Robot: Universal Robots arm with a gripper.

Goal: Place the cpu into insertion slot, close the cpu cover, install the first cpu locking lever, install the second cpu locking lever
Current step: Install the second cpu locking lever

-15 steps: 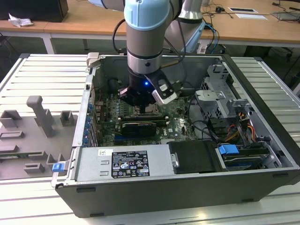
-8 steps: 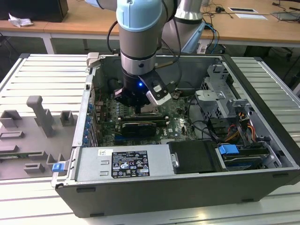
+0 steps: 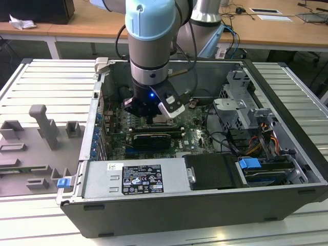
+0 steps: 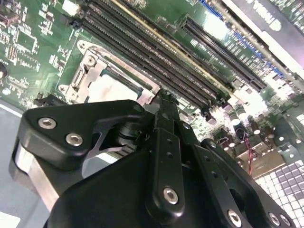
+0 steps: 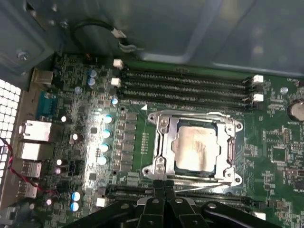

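From here the cpu already sits in the insertion slot with the cpu cover down around it, and the gripper, fingers pressed together and empty, hovers at the socket's edge, levers seemingly unfinished.

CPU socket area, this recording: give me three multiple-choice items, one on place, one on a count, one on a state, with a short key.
1. Where is the gripper?
A. Over the drive bays
B. At the socket's edge, just above the motherboard
C. Outside the case

2. How many long black memory slots lie between the socket and the case wall in the first wrist view?
A. One
B. Four
C. Six

3. What is the state of the cpu cover?
A. Closed flat around the cpu
B. Standing upright
C. Removed

Key: B, the fingertips sit by the frame's rim; B, four parallel rows show; A, the silver frame lies level, chip showing through its window.
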